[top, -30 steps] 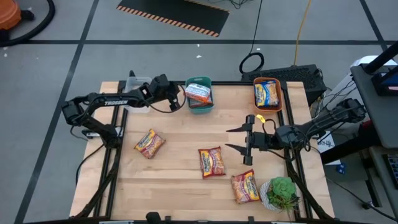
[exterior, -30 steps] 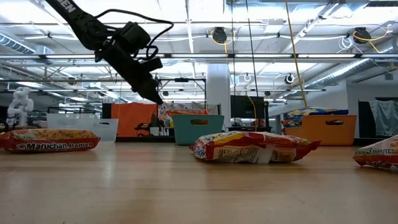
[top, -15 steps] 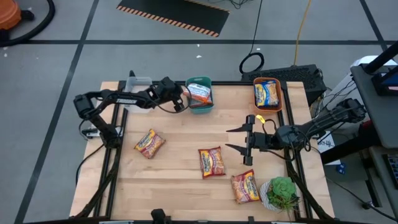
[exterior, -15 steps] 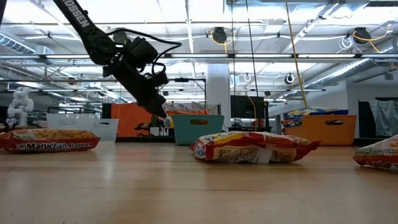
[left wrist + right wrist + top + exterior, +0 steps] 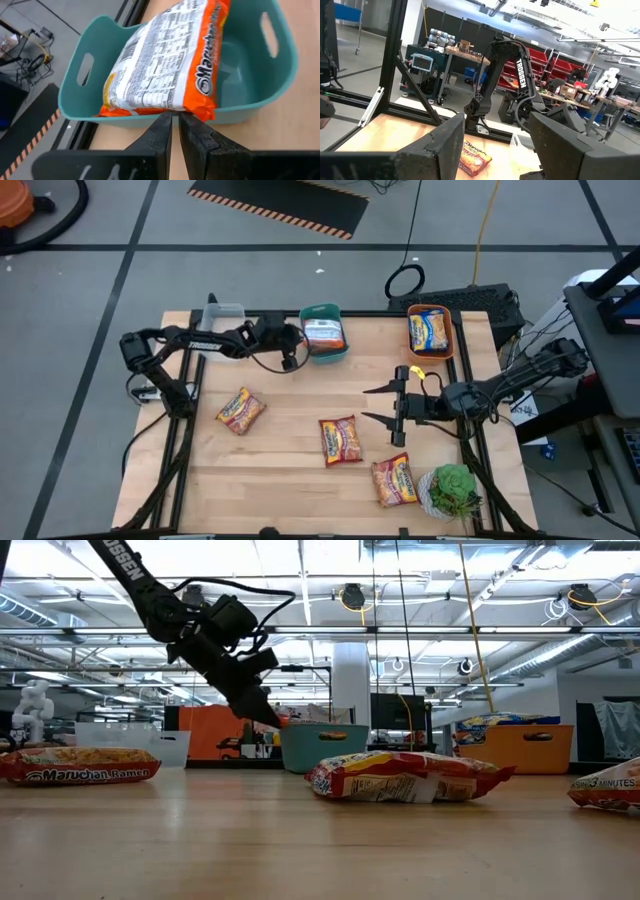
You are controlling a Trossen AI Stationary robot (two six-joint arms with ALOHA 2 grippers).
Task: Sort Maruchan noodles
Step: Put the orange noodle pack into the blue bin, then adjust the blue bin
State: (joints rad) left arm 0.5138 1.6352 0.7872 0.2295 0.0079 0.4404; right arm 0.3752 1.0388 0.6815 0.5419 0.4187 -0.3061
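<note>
My left gripper (image 5: 292, 340) is at the near-left wall of the teal bin (image 5: 340, 352), shut on an orange and white Maruchan packet (image 5: 323, 334) that lies in the bin. The left wrist view shows this packet (image 5: 165, 60) slanting over the bin's wall (image 5: 240, 115). My right gripper (image 5: 397, 402) hovers open over the table's right half, holding nothing. Three more packets lie flat on the wood: one on the left (image 5: 240, 410), one in the middle (image 5: 340, 440), one near the front (image 5: 395, 480). A yellow-blue packet (image 5: 429, 330) lies in the orange bin (image 5: 447, 313). My left gripper pinches the orange end seam (image 5: 172, 107) of the packet between its two fingertips (image 5: 162, 125). The fingers come slanting down from the table's left. The packet's held end sits on the bin's wall and the rest slopes down into the bin.
A green potted plant (image 5: 453, 490) stands at the near right corner, beside the front packet. A clear bin (image 5: 222, 314) sits at the far left corner. Bare wood lies between the bins and along the near left part of the table.
My left gripper has moved toward the right and down to the teal bin, closing further on the packet. The packet, which was tilted above the bin, has turned and now lies lower inside it. The bin has shifted slightly.
</note>
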